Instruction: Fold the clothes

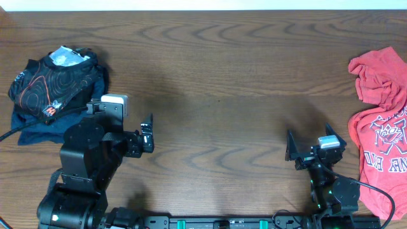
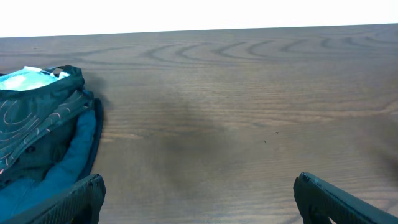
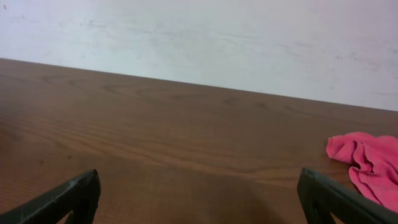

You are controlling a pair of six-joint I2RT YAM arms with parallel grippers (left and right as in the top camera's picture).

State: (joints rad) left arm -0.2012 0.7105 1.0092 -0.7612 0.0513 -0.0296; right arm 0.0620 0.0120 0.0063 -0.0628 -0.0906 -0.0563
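Observation:
The black jersey [image 1: 54, 89] with thin orange contour lines lies bunched in a folded heap at the table's left edge; it also shows in the left wrist view [image 2: 43, 130]. The red white-printed T-shirt [image 1: 380, 121] lies crumpled at the right edge; a corner of it shows in the right wrist view [image 3: 367, 165]. My left gripper [image 1: 147, 132] is open and empty over bare wood, right of the jersey; its fingers show in the left wrist view [image 2: 199, 198]. My right gripper [image 1: 311, 145] is open and empty, left of the T-shirt; its fingers show in the right wrist view [image 3: 199, 196].
The wooden table [image 1: 216, 70] stretches between the two garments. A white wall [image 3: 199, 37] stands behind its far edge. The arm bases sit at the near edge, with a cable by the left arm.

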